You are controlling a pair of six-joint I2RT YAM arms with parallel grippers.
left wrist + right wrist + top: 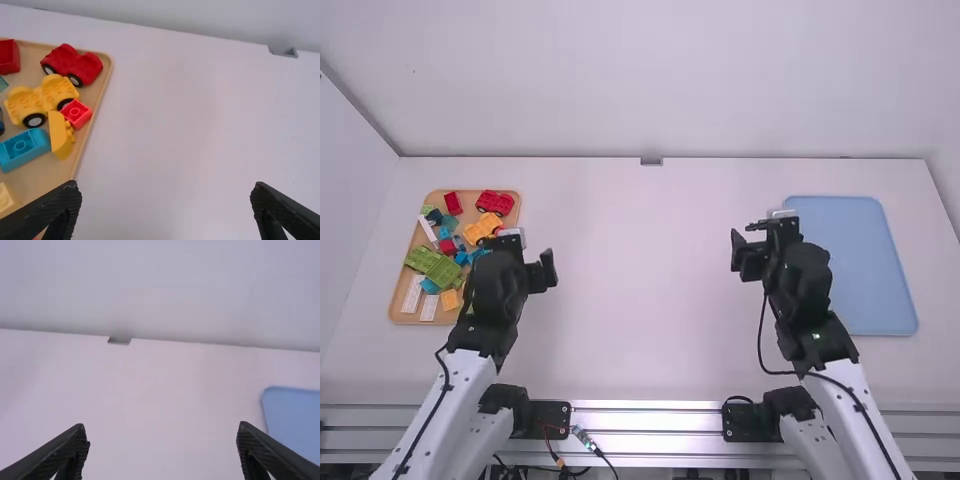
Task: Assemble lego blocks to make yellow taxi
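My left gripper (pixel 528 254) is over the right edge of the wooden tray (pixel 396 292); in its wrist view the left gripper (pixel 166 187) is open and empty. Inside the tray lie a yellow wheeled base (pixel 480 229), a red car (pixel 495 202) and a yellow block (pixel 450 300). In the left wrist view a yellow curved block (pixel 60 134) and a small red brick (pixel 75 114) lie against the yellow wheeled base (pixel 44 98). To the left of the blue tray, my right gripper (pixel 758 240) hangs over the table; the right gripper (pixel 162 427) is open, holding nothing.
A flat blue tray (pixel 850 270) lies on the right side of the table (pixel 645 300). Green (pixel 436 265), blue, white and other red pieces share the wooden tray. A small grey fitting (pixel 651 161) sits at the table's far edge, below the back wall.
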